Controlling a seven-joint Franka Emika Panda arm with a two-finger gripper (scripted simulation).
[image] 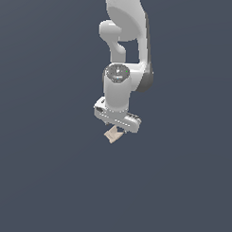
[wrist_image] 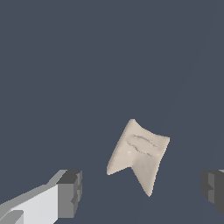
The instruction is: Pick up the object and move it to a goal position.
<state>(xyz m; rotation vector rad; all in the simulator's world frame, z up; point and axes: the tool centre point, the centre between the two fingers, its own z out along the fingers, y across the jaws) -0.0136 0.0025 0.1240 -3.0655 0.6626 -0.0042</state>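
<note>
The object [image: 113,135] is a small beige angular block with a V-shaped notch, lying on the dark floor. In the exterior view the white gripper [image: 115,129] hangs right over it and hides very little of it. In the wrist view the object [wrist_image: 139,153] lies between the two dark finger pads, one [wrist_image: 70,192] on one side and the other [wrist_image: 213,189] on the other side. The gripper [wrist_image: 141,192] is open wide, and neither pad touches the block. I cannot tell how far above the floor the fingertips are.
A plain dark grey-blue floor [image: 45,172] fills both views. The white arm [image: 125,23] comes down from the top of the exterior view.
</note>
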